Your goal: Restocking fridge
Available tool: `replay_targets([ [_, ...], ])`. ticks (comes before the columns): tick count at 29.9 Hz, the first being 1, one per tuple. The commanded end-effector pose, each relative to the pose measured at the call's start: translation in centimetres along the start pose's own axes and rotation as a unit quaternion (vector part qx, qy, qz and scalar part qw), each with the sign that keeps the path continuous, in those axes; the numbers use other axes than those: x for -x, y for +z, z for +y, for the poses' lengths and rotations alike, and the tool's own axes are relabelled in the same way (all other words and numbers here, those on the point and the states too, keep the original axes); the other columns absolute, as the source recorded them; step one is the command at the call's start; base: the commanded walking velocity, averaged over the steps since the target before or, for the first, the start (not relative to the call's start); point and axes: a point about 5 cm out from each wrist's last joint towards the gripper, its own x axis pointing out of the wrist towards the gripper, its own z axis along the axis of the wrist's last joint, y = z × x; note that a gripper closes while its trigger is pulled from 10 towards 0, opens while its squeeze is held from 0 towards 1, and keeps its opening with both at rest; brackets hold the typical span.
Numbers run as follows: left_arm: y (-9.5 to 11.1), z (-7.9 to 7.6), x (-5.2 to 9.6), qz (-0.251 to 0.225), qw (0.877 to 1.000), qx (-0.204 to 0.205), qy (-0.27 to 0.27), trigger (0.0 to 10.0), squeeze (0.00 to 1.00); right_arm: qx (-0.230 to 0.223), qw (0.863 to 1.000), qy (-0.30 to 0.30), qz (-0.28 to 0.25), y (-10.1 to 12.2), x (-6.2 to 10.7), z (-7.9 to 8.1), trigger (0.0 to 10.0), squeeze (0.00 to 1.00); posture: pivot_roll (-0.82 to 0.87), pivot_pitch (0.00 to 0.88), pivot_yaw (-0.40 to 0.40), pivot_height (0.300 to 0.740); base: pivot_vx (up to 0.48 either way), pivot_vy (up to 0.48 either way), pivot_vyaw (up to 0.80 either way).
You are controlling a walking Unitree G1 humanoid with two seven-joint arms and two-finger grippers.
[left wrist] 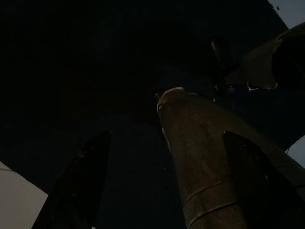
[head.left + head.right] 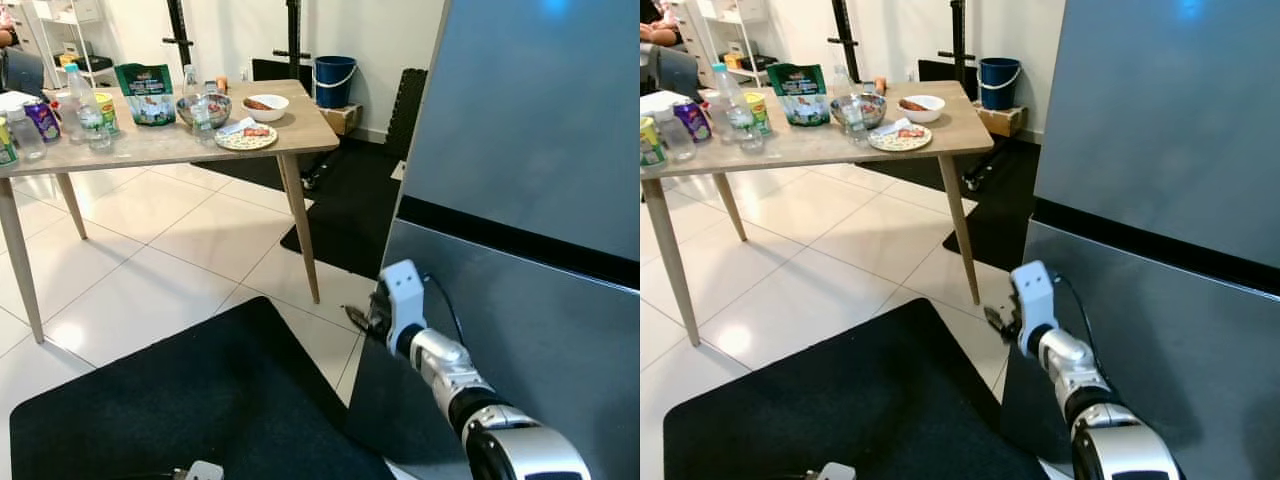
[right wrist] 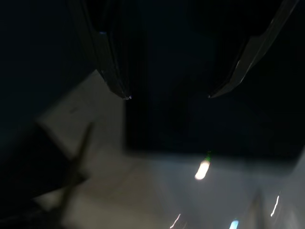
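The grey fridge point(image 2: 530, 140) stands closed on my right, a dark seam between its upper door and lower door point(image 2: 560, 340). My right gripper point(image 2: 358, 320) reaches to the lower door's left edge, low down. In the right wrist view its fingers point(image 3: 114, 71) stand apart, open with nothing between them. In the dim left wrist view my left gripper point(image 1: 167, 138) is open and empty, a brownish shape lying beyond its fingers. A white part of the left arm point(image 2: 203, 470) shows at the bottom edge.
A wooden table point(image 2: 150, 150) at the left carries clear bottles point(image 2: 82, 100), cans, a green bag point(image 2: 146, 92), a metal bowl point(image 2: 203, 108), a white bowl point(image 2: 266, 105) and a plate point(image 2: 246, 137). A black mat point(image 2: 200, 400) lies underfoot. A blue bucket point(image 2: 333, 80) stands by the far wall.
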Motion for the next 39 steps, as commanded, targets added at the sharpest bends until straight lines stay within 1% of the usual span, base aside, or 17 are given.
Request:
replay_targets([
  [1,-1.3,-0.9,-0.1,0.027,1.000,-0.009,-0.012,10.0,0.00,0.044,0.996,0.030,0.074,-3.1,0.6,1.4,10.0,0.00,-0.05,0.030,-0.027,0.740,0.000,0.000,0.00],
  [2,-1.3,-1.0,-0.1,0.027,0.999,-0.011,-0.013,10.0,0.00,0.066,0.991,0.033,0.110,-4.6,1.1,1.9,10.0,0.00,-0.05,0.028,-0.028,0.740,0.000,0.000,0.00],
  [3,-1.3,-1.0,-0.1,0.027,0.999,-0.011,-0.013,10.0,0.00,0.066,0.991,0.033,0.110,-4.6,1.1,1.9,10.0,0.00,-0.05,0.028,-0.028,0.740,0.000,0.000,0.00],
  [4,-1.3,-1.1,-0.1,0.026,1.000,-0.011,-0.013,10.0,0.00,0.062,0.987,0.028,0.148,-6.4,1.8,2.4,10.0,0.00,-0.04,0.025,-0.031,0.740,0.000,0.000,0.00],
  [5,-1.2,-1.2,-0.2,0.026,1.000,-0.011,-0.013,10.0,0.00,0.057,0.983,0.025,0.170,-7.5,2.3,2.6,10.0,0.00,-0.04,0.024,-0.032,0.740,0.000,0.000,0.00],
  [7,-1.0,-1.3,-0.2,0.023,1.000,-0.013,-0.012,10.0,0.00,0.045,0.970,-0.003,0.237,-10.7,4.2,3.0,10.0,0.00,-0.04,0.018,-0.036,0.740,0.000,0.000,0.00],
  [8,-0.9,-1.3,-0.3,0.022,1.000,-0.012,-0.011,10.0,0.00,0.016,0.961,-0.034,0.275,-12.6,5.6,3.1,10.0,0.00,-0.04,0.011,-0.035,0.740,0.000,0.000,0.66],
  [9,-0.9,-1.3,-0.3,0.022,1.000,-0.012,-0.011,10.0,0.00,0.016,0.961,-0.034,0.275,-12.6,5.6,3.1,10.0,0.00,-0.04,0.011,-0.035,0.740,0.000,0.000,0.66],
  [10,-0.8,-1.3,-0.3,0.021,1.000,-0.015,-0.010,10.0,0.00,-0.016,0.949,-0.060,0.310,-14.4,7.2,3.4,10.0,0.00,-0.03,0.004,-0.035,0.740,0.000,0.000,0.80],
  [11,-0.8,-1.3,-0.3,0.021,1.000,-0.015,-0.010,10.0,0.00,-0.016,0.949,-0.060,0.310,-14.4,7.2,3.4,10.0,0.00,-0.03,0.004,-0.035,0.740,0.000,0.000,0.80],
  [13,-0.7,-1.3,-0.3,0.019,1.000,-0.019,-0.008,10.0,0.00,-0.057,0.933,-0.090,0.344,-16.4,9.1,3.8,10.0,0.00,-0.03,0.000,-0.033,0.740,0.000,0.000,0.80],
  [14,-0.6,-1.2,-0.3,0.017,1.000,-0.020,-0.005,10.0,0.00,-0.072,0.927,-0.100,0.353,-17.1,9.9,4.0,10.0,0.00,-0.03,0.000,-0.031,0.740,0.000,0.000,0.80],
  [16,-0.4,-1.0,-0.3,0.015,1.000,-0.026,0.003,10.0,0.00,-0.088,0.919,-0.109,0.368,-18.1,10.9,4.4,10.0,0.00,-0.03,0.000,-0.027,0.740,0.000,0.000,0.80],
  [22,-0.1,-0.6,-0.3,0.012,0.999,-0.034,0.017,10.0,0.00,-0.105,0.905,-0.112,0.396,-19.4,12.2,5.3,10.0,0.00,-0.03,0.000,-0.024,0.740,0.000,0.000,0.80],
  [30,0.1,-0.6,-0.3,0.005,1.000,-0.022,0.021,10.0,0.00,-0.110,0.903,-0.117,0.399,-19.4,12.2,5.4,10.0,0.00,-0.03,0.000,-0.025,0.740,0.000,0.000,0.80],
  [36,-0.3,-0.9,-0.4,0.022,0.999,-0.038,0.021,10.0,0.00,-0.108,0.902,-0.119,0.402,-19.4,12.2,5.3,10.0,0.00,-0.03,0.000,-0.033,0.740,0.000,0.000,0.80],
  [39,-0.2,-0.9,-0.4,0.021,0.999,-0.030,0.025,10.0,0.00,-0.107,0.901,-0.119,0.403,-19.3,12.2,5.2,10.0,0.00,-0.04,0.000,-0.035,0.740,0.000,0.000,0.80],
])
